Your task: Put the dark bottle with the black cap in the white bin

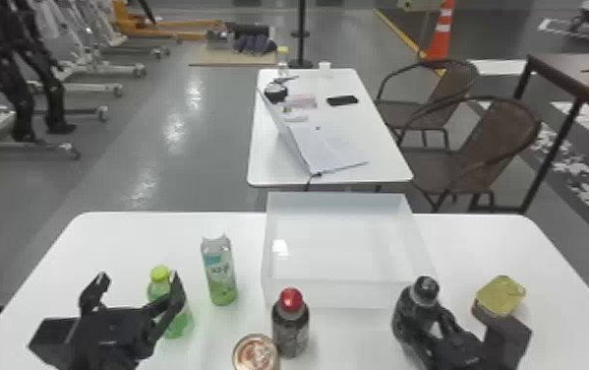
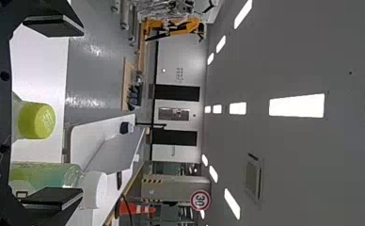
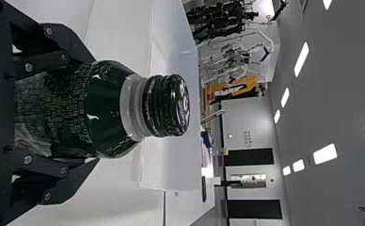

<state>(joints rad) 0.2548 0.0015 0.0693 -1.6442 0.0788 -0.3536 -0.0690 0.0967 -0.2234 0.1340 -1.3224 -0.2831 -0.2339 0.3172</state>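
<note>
the right gripper (image 3: 96, 110) is clasping the dark bottle (image 1: 406, 315) below its black cap (image 1: 427, 286) — probably keeping it upright for a controlled placement — beside the white bin (image 1: 327, 294), while the left gripper (image 1: 139, 278) is hanging wide near the green bottle (image 1: 180, 322).

Here's the white surface (image 1: 111, 246): white bin (image 1: 337, 295) at the far middle, yellow-green-capped bottle (image 1: 158, 289) and white-capped bottle (image 1: 219, 273) left, red-capped bottle (image 1: 290, 322) beside a can (image 1: 255, 353) nearer, yellow-topped tub (image 1: 499, 297) right!
</note>
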